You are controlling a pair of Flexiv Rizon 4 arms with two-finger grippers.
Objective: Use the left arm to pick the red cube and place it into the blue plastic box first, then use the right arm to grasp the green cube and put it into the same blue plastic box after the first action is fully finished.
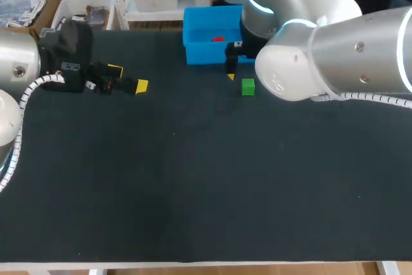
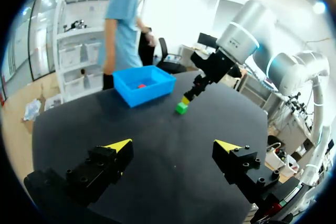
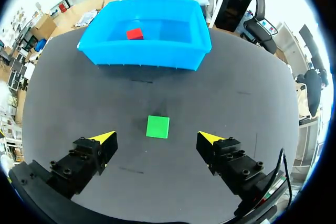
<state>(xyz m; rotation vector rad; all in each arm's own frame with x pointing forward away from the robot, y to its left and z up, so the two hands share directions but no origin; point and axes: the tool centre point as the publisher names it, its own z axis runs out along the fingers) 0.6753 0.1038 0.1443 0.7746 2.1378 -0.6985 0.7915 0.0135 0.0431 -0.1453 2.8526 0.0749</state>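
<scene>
Red cube point(image 3: 134, 33) is sitting in the blue box point(image 3: 147, 51). Right pincer point(image 3: 156, 137) hangs wide over the green cube point(image 3: 157, 127) on the desk point(image 1: 193, 178). Left pincer point(image 2: 174, 145) is wide too, well away.

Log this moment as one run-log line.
step one: red cube in blue box | step two: green cube on table, not gripped | right fingers: open over it | left fingers: open, empty

Left fingers point(image 2: 119, 146) and right fingers point(image 3: 103, 138) wide apart
</scene>
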